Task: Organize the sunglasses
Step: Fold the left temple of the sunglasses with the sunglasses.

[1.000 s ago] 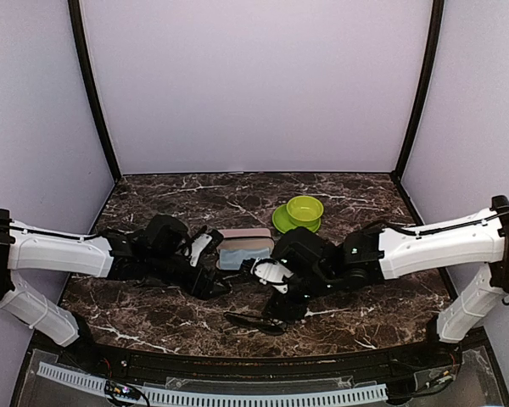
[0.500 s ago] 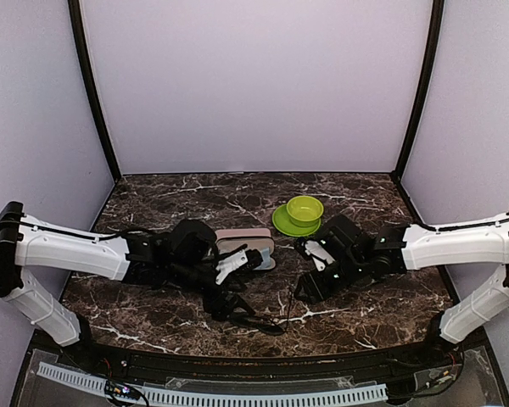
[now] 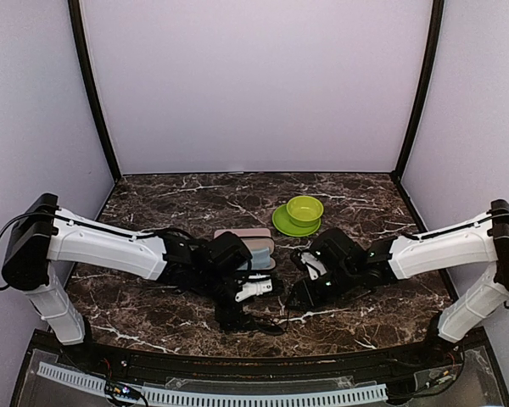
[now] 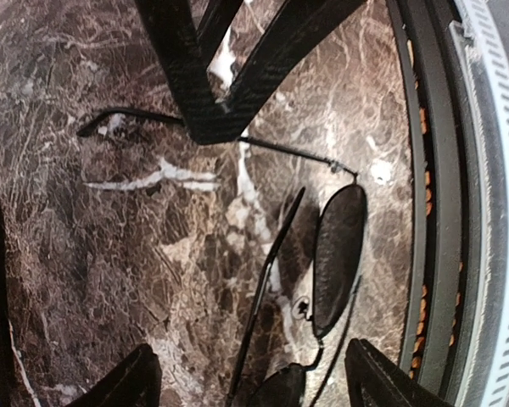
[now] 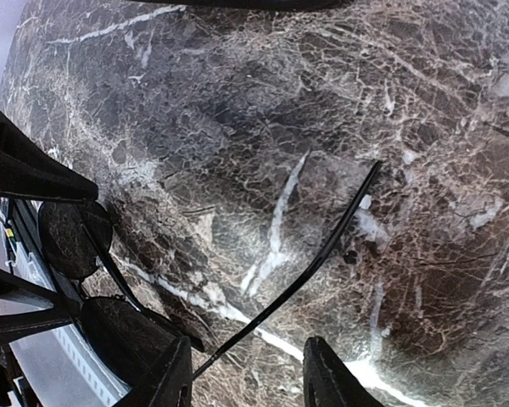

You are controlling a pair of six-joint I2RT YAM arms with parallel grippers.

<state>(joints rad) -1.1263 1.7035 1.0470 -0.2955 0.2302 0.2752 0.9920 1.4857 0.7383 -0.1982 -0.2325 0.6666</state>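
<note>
The left gripper (image 3: 236, 315) has swung in over the black sunglasses (image 3: 260, 323), which lie near the front edge of the table (image 3: 170, 199), its jaws released and straddling them; the right gripper (image 3: 299, 297) has come down over one temple, jaws parted, empty. The pickup seems to pass leftward.

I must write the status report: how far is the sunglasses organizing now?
Done: one temple folded in. The black sunglasses lie half folded on the table near its front edge. In hand: the left gripper hangs open over them; the right gripper straddles one temple, open. To do: grasping, folding the other temple, storing. The red-pink pair I cannot make out.
</note>
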